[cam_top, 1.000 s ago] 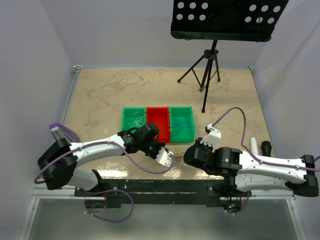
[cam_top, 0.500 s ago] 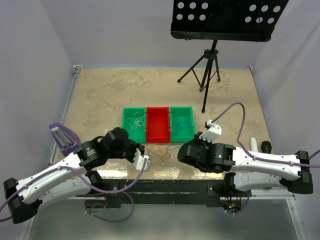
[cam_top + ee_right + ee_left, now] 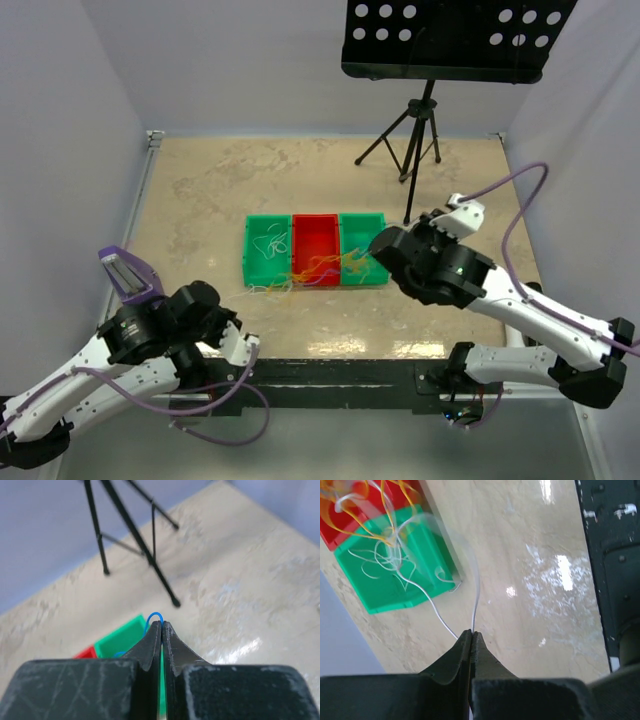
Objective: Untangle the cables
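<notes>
While the left tool [image 3: 472,635], at the table's [image 3: 200,190] seven o'clock, is closed tight on a whitish cable [image 3: 477,580], the right tool [image 3: 161,626], at three o'clock of the red bin [image 3: 318,228], pinches a blue cable [image 3: 154,614]. Between them, the orange tangle [image 3: 318,266] drapes across that bin's near edge.

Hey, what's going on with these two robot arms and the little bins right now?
Two robot arms are untangling thin cables. The left gripper is shut on a whitish cable, the right gripper on a blue cable. The knot, mostly orange, sits over the red bin between them, not yet separated.
</notes>
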Robot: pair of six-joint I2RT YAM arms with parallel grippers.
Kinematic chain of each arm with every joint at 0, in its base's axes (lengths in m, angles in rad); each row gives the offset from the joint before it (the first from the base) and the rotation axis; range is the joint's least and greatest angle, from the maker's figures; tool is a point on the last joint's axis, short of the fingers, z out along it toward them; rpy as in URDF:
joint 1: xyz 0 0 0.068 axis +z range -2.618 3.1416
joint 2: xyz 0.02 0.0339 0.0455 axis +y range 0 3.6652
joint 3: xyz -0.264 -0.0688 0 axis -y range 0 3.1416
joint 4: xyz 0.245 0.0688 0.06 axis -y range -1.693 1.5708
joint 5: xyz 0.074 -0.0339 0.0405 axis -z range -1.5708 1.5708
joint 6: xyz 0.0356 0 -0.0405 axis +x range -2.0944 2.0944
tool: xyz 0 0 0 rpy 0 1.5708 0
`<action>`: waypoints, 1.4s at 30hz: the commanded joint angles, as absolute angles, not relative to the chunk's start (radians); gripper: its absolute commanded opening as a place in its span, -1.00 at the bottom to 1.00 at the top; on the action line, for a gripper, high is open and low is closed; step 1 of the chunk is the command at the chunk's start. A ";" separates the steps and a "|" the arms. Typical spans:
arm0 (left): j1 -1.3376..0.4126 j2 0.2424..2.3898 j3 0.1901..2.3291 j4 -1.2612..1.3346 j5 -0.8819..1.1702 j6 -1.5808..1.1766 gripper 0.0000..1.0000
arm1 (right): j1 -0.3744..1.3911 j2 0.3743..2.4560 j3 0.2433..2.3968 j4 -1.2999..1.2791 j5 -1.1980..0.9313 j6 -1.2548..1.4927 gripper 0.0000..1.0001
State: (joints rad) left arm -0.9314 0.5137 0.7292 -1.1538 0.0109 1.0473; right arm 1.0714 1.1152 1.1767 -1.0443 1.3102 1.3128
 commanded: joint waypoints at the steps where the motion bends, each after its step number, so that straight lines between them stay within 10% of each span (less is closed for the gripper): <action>1: -0.927 0.437 0.703 -1.318 -0.095 1.098 -1.00 | 0.994 1.058 1.273 -0.950 1.560 1.028 -1.00; 25: -0.927 0.296 0.518 -1.315 -0.292 1.252 -1.00 | 0.874 0.996 1.657 -1.037 1.798 0.779 -1.00; 42: -0.928 0.418 0.754 -1.003 -0.065 1.063 -1.00 | 0.876 0.910 1.484 -0.725 1.567 0.583 -1.00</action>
State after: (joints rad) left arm -0.9302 0.3458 0.6376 -1.1759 -0.1806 1.1549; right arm 0.8776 0.9676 1.5394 -0.9215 1.4570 0.7147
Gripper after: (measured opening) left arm 0.018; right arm 0.010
